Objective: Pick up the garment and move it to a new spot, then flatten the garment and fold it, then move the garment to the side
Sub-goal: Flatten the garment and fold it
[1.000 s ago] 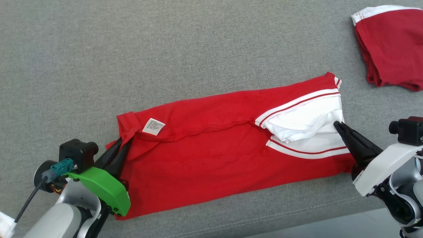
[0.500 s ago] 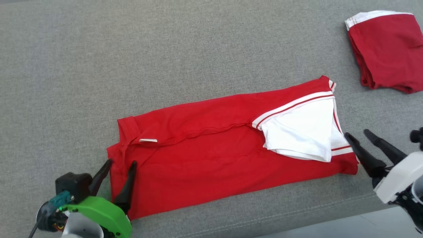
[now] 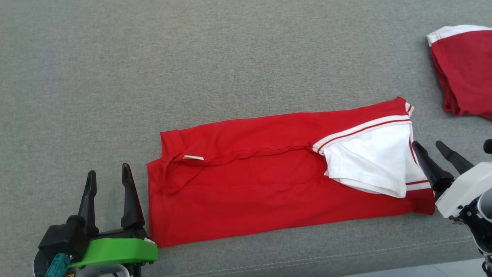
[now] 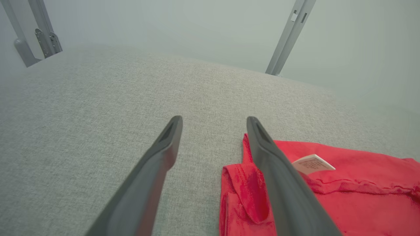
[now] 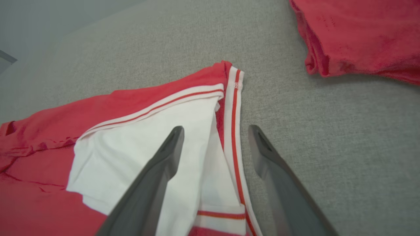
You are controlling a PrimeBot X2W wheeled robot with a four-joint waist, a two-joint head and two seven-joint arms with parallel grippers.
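Both let go a sec ago: left gripper & right gripper now wide open, empty, backed off, garment flat btwn them, so lengthwise fold prob done, cross-fold next.

On left tool: two long dark tapered fingers, bright green cover, black block, teal plug. On right tool: like dark fingers, white shell, black knob, grey-black joint below.
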